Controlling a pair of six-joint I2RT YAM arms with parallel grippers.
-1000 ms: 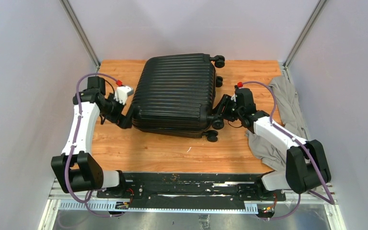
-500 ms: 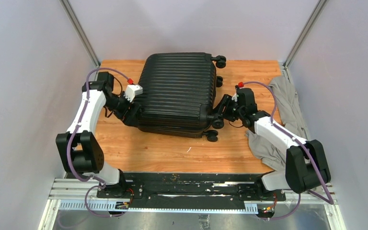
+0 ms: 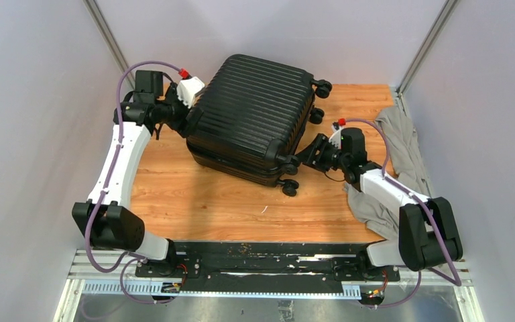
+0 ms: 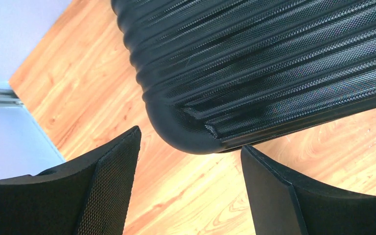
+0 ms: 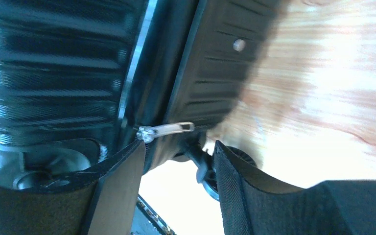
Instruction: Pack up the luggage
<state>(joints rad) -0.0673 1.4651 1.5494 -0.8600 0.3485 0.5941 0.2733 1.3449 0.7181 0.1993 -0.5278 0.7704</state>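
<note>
Luggage [image 3: 248,114] lies shut on the table [image 3: 194,201], upper centre of frame. We see its 4 wheels [image 3: 322,87] pointing right, its long axis running left to slightly lower right. Left gripper [image 3: 190,123] gapes loosely around the left corner. Right gripper [image 3: 303,157] is parted, empty, at the zipper pull [image 5: 169,129].

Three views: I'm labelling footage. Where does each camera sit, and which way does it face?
Top external: above and behind, looking down on the suitcase; left arm, right arm show.
Left wrist: on left hand, facing suitcase corner; fingers show.
Right wrist: on right hand, facing zipper pull; fingers show.
Shared: the suitcase.
</note>
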